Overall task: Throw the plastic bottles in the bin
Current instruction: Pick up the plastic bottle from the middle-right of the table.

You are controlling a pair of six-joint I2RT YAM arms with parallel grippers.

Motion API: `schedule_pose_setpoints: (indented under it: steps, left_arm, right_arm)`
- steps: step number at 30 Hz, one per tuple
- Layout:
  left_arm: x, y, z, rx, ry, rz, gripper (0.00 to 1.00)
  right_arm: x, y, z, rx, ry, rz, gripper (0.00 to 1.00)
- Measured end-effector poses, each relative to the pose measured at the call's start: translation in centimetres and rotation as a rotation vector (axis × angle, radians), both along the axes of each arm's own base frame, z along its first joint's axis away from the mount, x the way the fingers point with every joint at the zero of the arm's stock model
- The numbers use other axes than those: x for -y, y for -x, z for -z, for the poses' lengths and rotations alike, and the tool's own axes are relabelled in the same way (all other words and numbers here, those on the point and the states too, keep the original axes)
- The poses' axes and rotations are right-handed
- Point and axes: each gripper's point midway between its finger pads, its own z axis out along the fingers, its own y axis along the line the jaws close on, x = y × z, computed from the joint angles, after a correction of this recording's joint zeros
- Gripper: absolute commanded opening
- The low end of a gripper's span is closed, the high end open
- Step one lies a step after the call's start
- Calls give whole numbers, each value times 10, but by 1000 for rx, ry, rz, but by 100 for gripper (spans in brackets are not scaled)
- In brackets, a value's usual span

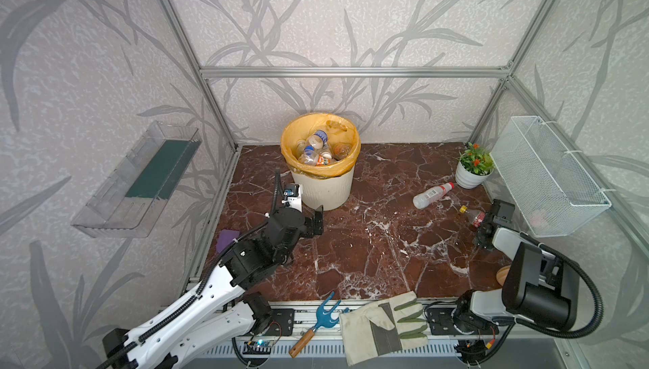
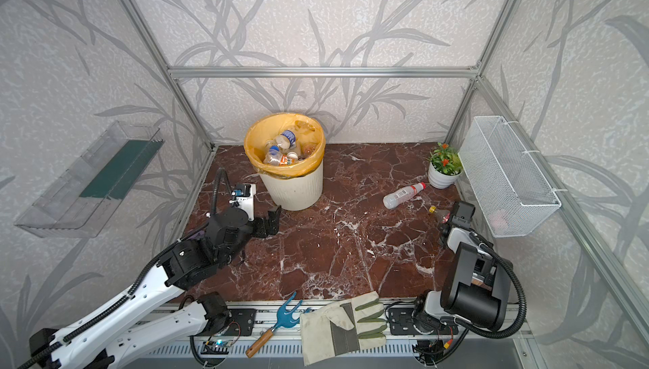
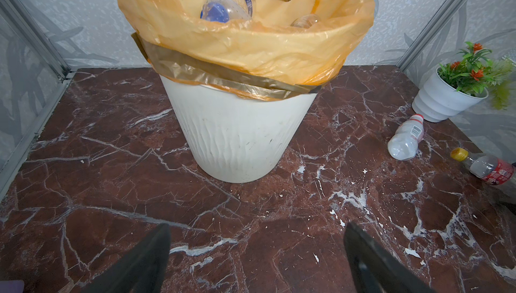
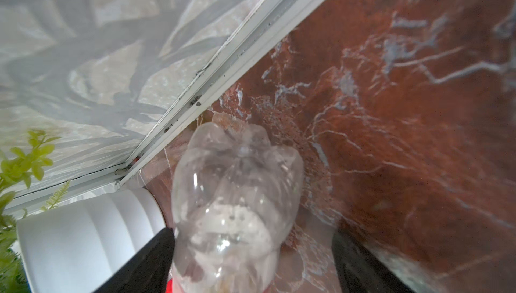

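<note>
Soft even light, faint shadows. The walls (image 1: 316, 16) bend at the picture edges. Between the jaws of the right pincer (image 4: 252, 235) the clear bottle (image 4: 237, 182) looks blurry (the floor (image 4: 405, 138) too).

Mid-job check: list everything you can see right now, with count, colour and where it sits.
bin: one, cream-white with yellow-orange liner, back of table
bottles in bin: at least five, mostly clear, piled inside
white bottle: one, red cap, lying on table right of bin
yellow-capped bottle: one, clear with red label, lying near table's right edge
flowerpot: one, white, green plant with orange flowers, back right corner
wire basket: one, white, on right wall
clear tray: one, green insert, on left wall
purple item: one, table's left edge, partly hidden
garden fork: one, blue, wooden handle, front rail
glove: one, cream, grey and green, front rail
left gripper: open, empty, facing bin
right gripper: open around yellow-capped bottle
</note>
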Motion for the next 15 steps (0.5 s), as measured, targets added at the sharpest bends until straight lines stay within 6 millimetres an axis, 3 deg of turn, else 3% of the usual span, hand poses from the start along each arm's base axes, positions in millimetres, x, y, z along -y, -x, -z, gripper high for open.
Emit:
schedule_pose_setpoints:
  steps: [6, 15]
  left_arm:
    - [-4, 1, -4, 10, 11, -7, 96]
    - [-6, 2, -6, 16, 17, -15, 96]
  right_arm:
    - [5, -14, 5, -6, -61, -20, 81]
    - [6, -27, 11, -40, -105, -107, 64]
